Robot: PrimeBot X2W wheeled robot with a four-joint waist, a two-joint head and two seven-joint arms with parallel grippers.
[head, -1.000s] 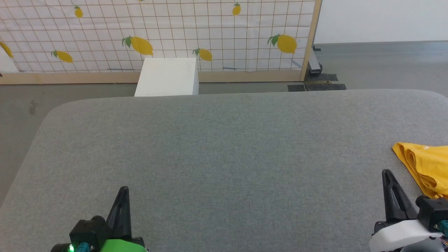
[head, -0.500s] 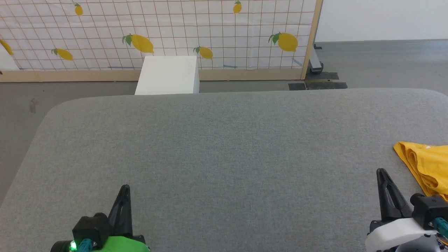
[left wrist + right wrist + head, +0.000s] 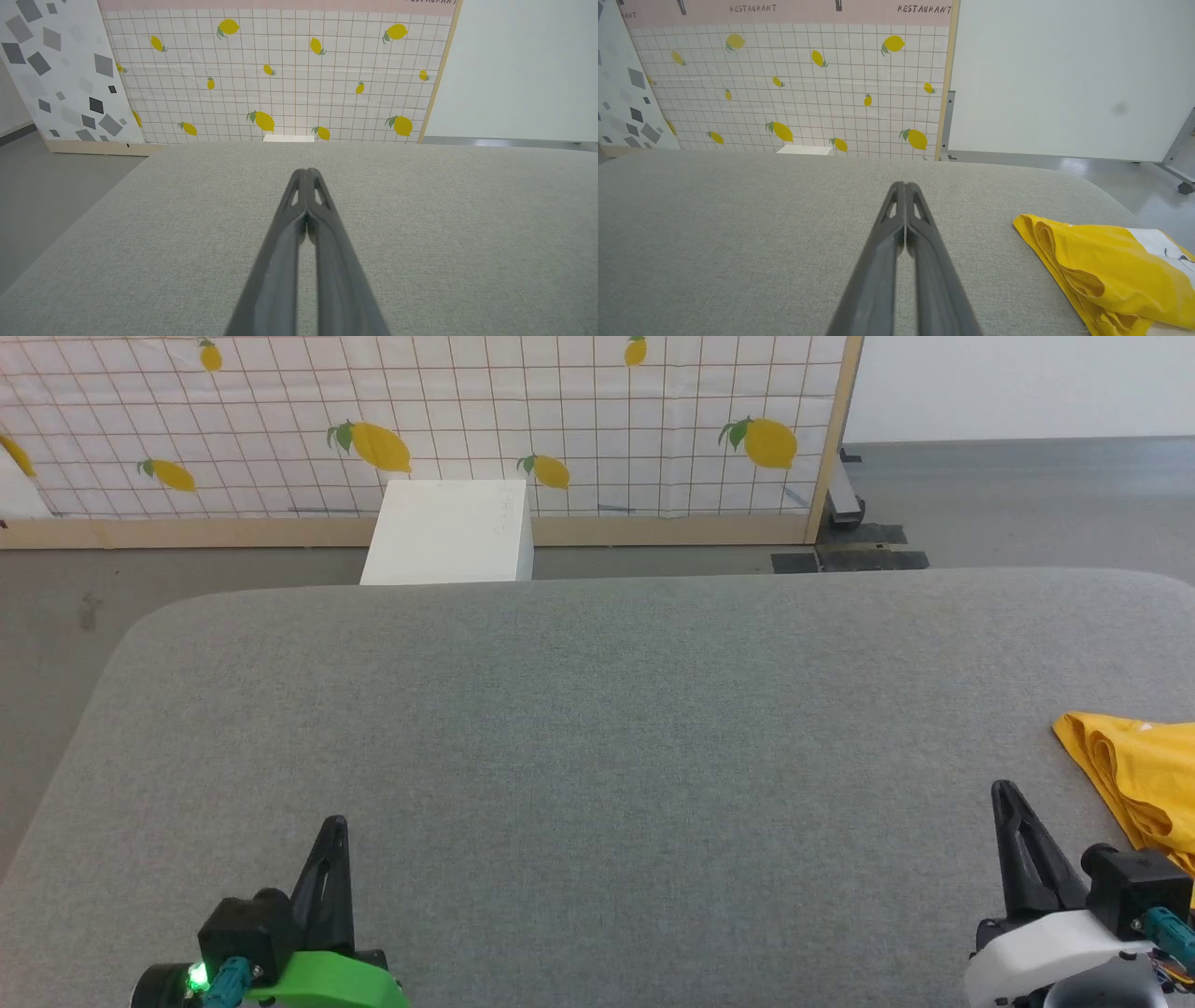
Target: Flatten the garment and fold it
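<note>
The garment (image 3: pixel 1144 779) is a bright yellow bundle lying folded at the right edge of the grey padded table (image 3: pixel 597 709); the right wrist view shows the garment (image 3: pixel 1101 266) with a white patch and black marks at its far end. My right gripper (image 3: pixel 1006 793) is shut and empty, just left of the garment and apart from it. In its own view the right gripper (image 3: pixel 905 186) has both fingers pressed together above bare table. My left gripper (image 3: pixel 336 826) is shut and empty at the near left, also seen as the left gripper (image 3: pixel 306 172) in its wrist view.
Beyond the table's far edge stands a white box (image 3: pixel 450 532) against a lemon-printed grid backdrop (image 3: pixel 420 420) with a wooden frame. Grey floor (image 3: pixel 1027 504) lies to the right and left. A grey-patterned panel (image 3: pixel 60 70) leans at the far left.
The head camera has tilted slightly, shifting the picture. Both grippers have edged a little farther up the table, still shut. The garment lies as before.
</note>
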